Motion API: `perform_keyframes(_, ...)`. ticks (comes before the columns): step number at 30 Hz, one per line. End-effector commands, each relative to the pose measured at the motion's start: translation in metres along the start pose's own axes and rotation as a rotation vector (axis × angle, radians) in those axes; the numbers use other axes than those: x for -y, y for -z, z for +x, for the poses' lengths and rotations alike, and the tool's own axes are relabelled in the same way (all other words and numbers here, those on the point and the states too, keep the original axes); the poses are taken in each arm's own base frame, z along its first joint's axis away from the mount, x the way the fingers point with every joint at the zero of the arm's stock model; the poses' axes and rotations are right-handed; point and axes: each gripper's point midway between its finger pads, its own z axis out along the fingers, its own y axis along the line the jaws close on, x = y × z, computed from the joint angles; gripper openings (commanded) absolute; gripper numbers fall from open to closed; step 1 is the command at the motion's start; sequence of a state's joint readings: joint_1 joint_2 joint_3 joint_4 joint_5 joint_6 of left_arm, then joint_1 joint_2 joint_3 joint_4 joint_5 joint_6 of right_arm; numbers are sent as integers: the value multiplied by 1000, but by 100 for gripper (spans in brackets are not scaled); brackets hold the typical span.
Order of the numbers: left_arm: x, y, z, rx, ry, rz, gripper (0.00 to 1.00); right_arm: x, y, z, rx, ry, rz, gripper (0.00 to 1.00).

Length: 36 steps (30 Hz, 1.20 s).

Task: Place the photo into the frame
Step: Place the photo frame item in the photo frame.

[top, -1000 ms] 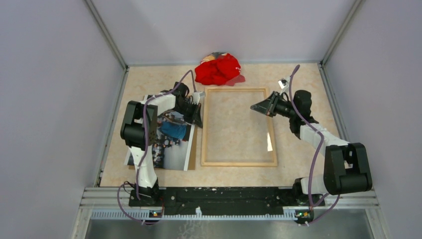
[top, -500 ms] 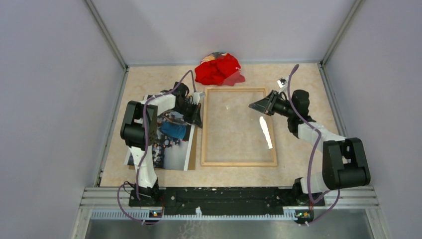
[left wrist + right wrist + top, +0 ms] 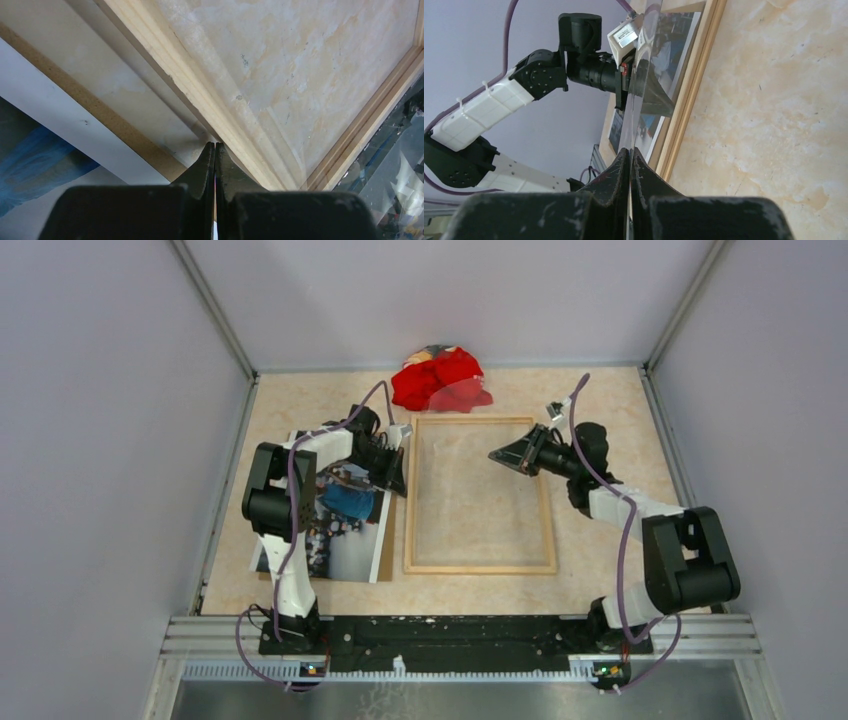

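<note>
The photo (image 3: 345,515), a colour print in blue and dark tones, lies on a brown backing board (image 3: 385,535) left of the frame. The light-wood frame (image 3: 480,567) lies flat at the table's centre, with bare table showing inside it. My left gripper (image 3: 402,478) is shut by the frame's left rail (image 3: 190,80), on the left edge of a clear pane. My right gripper (image 3: 494,454) is shut on the pane's right edge (image 3: 636,100), above the frame's upper right part. The pane stands tilted between them. The photo's blue corner (image 3: 30,155) shows in the left wrist view.
A crumpled red cloth (image 3: 435,380) lies just behind the frame's far rail. Grey walls close in the table on the left, right and back. The backing board's edge (image 3: 100,115) runs close beside the frame's left rail.
My right gripper has moved slightly left, over the frame. The glare streak on the pane is gone. The left arm has not moved.
</note>
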<state>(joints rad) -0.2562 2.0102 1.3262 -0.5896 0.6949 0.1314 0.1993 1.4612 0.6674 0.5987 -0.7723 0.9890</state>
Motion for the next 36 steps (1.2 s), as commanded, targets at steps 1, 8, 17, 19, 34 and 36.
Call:
perform_keyframes(1,11,-1,-4,19,-26,41,1,-6,1,4,-10,64,10,0)
perform_keyframes(8,10,0,-4,19,-31,36,1,20,14,1,-30,169,149,0)
perform_keyframes(17,10,0,-4,15,-33,33,1,28,30,-13,-29,235,229,0)
perform_keyframes(19,10,0,-5,19,-36,32,1,30,29,-13,-34,233,225,0)
perform_keyframes(34,12,-1,-4,15,-33,37,1,35,32,-17,-32,253,264,0)
perform_keyframes(36,12,-1,-4,15,-33,36,1,36,34,-19,-34,259,285,0)
